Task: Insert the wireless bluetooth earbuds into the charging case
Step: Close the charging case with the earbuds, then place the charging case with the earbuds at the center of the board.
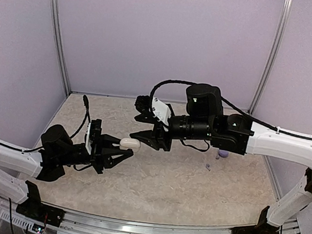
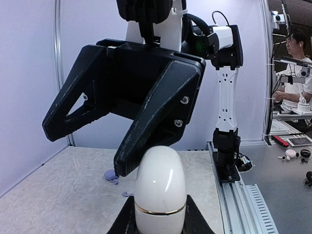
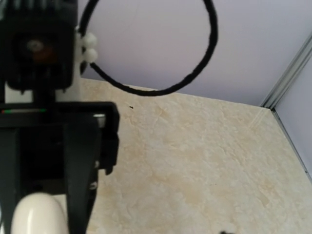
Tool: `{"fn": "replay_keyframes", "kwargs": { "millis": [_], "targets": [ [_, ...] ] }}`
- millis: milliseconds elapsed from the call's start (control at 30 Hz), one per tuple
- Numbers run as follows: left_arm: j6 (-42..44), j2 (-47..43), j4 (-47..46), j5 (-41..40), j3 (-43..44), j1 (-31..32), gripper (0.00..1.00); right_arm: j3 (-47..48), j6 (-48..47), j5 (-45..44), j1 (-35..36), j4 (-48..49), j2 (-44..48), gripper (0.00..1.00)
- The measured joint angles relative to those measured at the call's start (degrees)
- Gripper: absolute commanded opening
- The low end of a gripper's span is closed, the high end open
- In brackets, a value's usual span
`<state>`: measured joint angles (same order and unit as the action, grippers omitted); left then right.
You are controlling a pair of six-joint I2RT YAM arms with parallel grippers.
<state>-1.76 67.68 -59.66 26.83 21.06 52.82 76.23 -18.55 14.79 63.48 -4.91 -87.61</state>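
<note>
Lying on the desk (image 1: 164, 199), well apart from the charging case (image 1: 131, 143) and off to its right in the overhead view, is a tiny pale earbud (image 1: 209, 167). A rounder lilac piece (image 1: 223, 154) sits just beside it, a little farther from the case. It is too small to tell whether this is the second earbud. The left wrist view shows the same two bits low on the desk beyond the case: the lilac one (image 2: 111, 174) and the smaller pale one (image 2: 127, 193).

The case is a smooth white egg shape with a thin gold seam round it, and its lid is closed. It is held up off the desk, lying roughly level. The left gripper (image 1: 122, 147) has its fingers (image 2: 195, 220) pinching the case's lower half from both sides, so the rounded end with the seam sticks out past them.

The right gripper (image 1: 142, 127) faces that free end with its two black fingers spread wide apart. The upper finger (image 2: 68, 114) stands well clear of the case. The lower finger (image 2: 146, 131) slants down, with its tip right at the case's rounded end. Whether it touches the shell or stops just short cannot be told. Nothing is between these fingers.

The right arm (image 1: 276, 142) reaches in from the case's right, passing above the spot where the small pieces lie. The left arm (image 1: 12, 158) comes in low from the case's left. Pale lilac walls (image 1: 164, 34) close in the desk behind the case.
</note>
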Motion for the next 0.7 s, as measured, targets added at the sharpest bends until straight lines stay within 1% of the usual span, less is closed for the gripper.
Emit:
{"fn": "replay_keyframes", "kwargs": {
  "millis": [67, 100, 167, 233, 367, 500, 600, 700],
  "targets": [
    [-0.2, 0.0, 0.0, 0.2, 0.0, 0.0, 0.03, 0.0, 0.5, 0.2, -0.2, 0.2, 0.1, 0.67],
    [-0.3, 0.0, 0.0, 0.2, 0.0, 0.0, 0.03, 0.0, 0.7, 0.2, -0.4, 0.4, 0.2, 0.72],
    [-0.6, 0.0, 0.0, 0.2, 0.0, 0.0, 0.03, 0.0, 1.8, 0.3, -0.7, 1.0, 0.3, 0.87],
    [-0.9, 0.2, 0.1, -0.2, 0.0, -0.1, 0.03, 0.0, 3.4, 0.8, -1.4, 2.2, 0.5, 0.98],
    [-3.0, 1.0, 0.0, -3.1, 0.0, -2.6, 0.02, 0.5, 7.8, 3.6, -3.2, 4.4, 1.0, 0.99],
    [-6.4, 3.7, 2.2, -6.5, 1.7, -6.5, 0.02, 2.0, 15.5, 6.5, -6.1, 8.8, 1.5, 1.0],
    [-8.4, 6.7, 6.8, -9.3, 6.0, -9.1, 0.02, 3.6, 22.8, 8.2, -8.7, 13.6, 1.5, 1.0],
    [-10.2, 11.5, 12.3, -11.5, 12.4, -12.1, 0.02, 3.8, 30.6, 10.1, -10.9, 19.7, 1.5, 1.0]
  ]
}}
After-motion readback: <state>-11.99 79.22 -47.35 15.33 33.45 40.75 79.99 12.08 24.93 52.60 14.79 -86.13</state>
